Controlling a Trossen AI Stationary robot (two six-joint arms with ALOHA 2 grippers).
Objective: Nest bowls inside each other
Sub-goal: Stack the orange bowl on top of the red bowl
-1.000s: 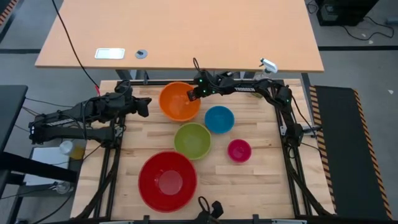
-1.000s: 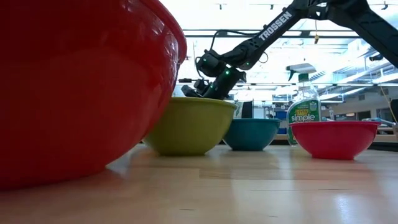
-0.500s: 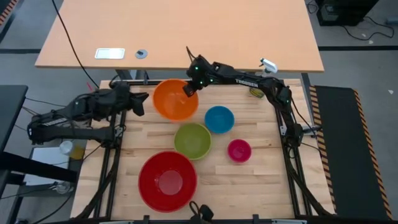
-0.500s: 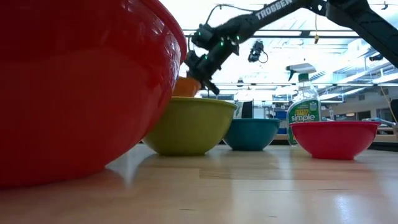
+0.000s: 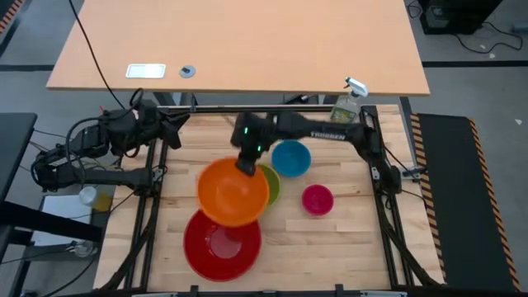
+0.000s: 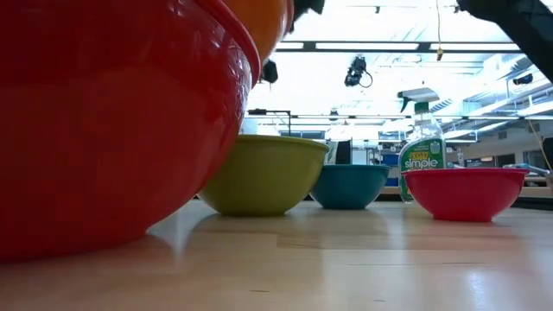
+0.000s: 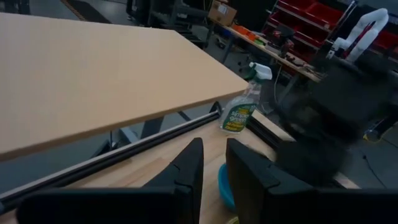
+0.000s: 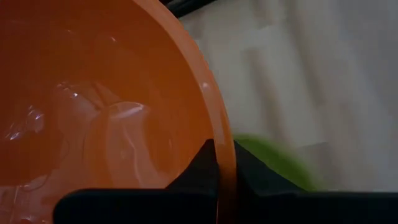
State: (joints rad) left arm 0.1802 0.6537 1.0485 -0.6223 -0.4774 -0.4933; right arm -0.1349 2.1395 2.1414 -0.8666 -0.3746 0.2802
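My right gripper (image 5: 247, 167) is shut on the orange bowl (image 5: 233, 191), which hangs in the air over the far part of the red bowl (image 5: 223, 241) and the left side of the lime green bowl (image 5: 272, 183). The blue bowl (image 5: 290, 158) and the magenta-pink bowl (image 5: 317, 199) rest on their bases on the table. In the low view the orange bowl (image 6: 263, 22) shows at the top, above the red bowl (image 6: 112, 130). My left gripper (image 5: 176, 129) is partly open and empty at the table's far left. My right gripper pinches the orange bowl's rim (image 8: 225, 158) on its far right side, one finger (image 8: 202, 163) inside the bowl and one outside. The fingers slant down from the table's far right. The bowl is lifted clear of the table, its open side up.
A green-tinted spray bottle (image 5: 346, 103) stands at the table's far right corner. A long tan tabletop (image 5: 239, 41) lies beyond the far edge. Bare wood shows on the near right (image 5: 330, 247).
My right gripper has lifted the orange bowl off the far part of the table and carried it up and toward the near edge, turning as it went; the bowl now hangs over the red and lime green bowls. My left gripper has risen.
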